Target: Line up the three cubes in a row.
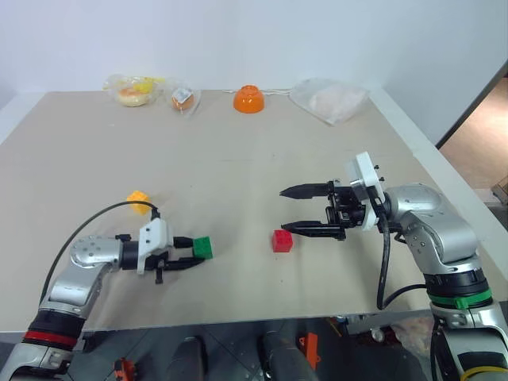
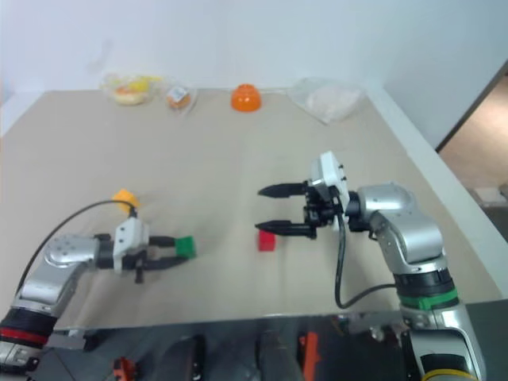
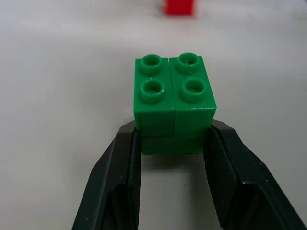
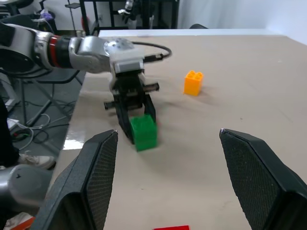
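Your left tool (image 1: 193,255) is clamped on the green cube (image 1: 204,247), its two smooth black fingers (image 3: 120,187) pressing the lower block's side walls. That cube is glossy plastic, two blocks stacked, with four round hollow studs on top. It sits at the near left of the desk (image 1: 238,167), a matte beige surface.

Your right tool (image 1: 292,209) hangs with its fingers spread wide and holds nothing; its inner pads (image 4: 100,182) carry a fine cross-hatched texture. The red cube (image 1: 282,240) rests on the desk just under and beside the lower fingertip, apart from it as far as you can see.

The yellow-orange cube (image 1: 138,201), studded and boxy, stands well behind the left tool, apart from the other two.

At the far edge lie an orange bowl (image 1: 248,99), rounded and upside down, and crinkled clear plastic bags (image 1: 329,99).
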Robot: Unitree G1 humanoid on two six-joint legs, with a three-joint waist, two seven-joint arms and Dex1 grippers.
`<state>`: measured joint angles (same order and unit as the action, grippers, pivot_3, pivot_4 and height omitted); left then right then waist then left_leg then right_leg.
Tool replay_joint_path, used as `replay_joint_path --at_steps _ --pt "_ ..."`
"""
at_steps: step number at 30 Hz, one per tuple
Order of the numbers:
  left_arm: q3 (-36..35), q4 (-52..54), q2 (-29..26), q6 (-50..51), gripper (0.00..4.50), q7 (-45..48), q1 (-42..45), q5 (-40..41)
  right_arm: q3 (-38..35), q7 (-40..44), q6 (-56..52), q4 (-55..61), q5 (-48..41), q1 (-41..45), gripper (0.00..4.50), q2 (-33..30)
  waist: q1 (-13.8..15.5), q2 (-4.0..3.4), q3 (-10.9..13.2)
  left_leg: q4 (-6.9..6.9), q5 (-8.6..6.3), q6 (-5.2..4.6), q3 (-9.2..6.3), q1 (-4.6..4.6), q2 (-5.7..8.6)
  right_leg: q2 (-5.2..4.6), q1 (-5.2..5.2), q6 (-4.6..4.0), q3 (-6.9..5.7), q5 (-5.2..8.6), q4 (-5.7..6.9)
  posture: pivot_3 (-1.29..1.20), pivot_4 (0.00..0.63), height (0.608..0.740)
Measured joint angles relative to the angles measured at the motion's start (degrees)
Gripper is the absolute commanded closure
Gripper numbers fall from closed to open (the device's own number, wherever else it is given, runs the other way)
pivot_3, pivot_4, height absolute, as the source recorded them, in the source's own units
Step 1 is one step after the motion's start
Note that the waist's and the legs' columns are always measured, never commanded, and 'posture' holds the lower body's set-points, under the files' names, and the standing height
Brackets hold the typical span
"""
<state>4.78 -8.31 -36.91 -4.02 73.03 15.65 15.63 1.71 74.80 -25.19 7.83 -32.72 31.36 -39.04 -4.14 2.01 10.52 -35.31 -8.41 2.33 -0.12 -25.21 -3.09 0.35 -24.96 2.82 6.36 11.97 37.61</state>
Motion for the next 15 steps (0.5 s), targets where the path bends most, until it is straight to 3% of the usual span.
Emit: replay_joint_path --at_steps 9,15 --pt "5.0 -7.2 5.9 -2.4 3.22 3.2 8.3 -1.7 -0.5 0.2 -0.6 1.7 -0.9 -1.7 0.96 -2.5 0.0 0.0 0.0 -0.01 0.0 0.0 0.02 -0.01 0.06 -0.03 0.01 0.05 0.0 0.02 -0.01 0.0 0.15 0.74" --pt "6.1 -9.6 6.9 -2.4 3.22 4.8 10.2 -1.7 -0.6 -0.1 -0.6 2.0 -1.0 -2.2 0.96 -2.6 -0.2 0.0 0.0 0.03 -0.02 -0.03 -0.02 -0.01 -0.03 0.11 -0.03 0.05 0.0 0.03 0.0 0.0 0.15 0.74"
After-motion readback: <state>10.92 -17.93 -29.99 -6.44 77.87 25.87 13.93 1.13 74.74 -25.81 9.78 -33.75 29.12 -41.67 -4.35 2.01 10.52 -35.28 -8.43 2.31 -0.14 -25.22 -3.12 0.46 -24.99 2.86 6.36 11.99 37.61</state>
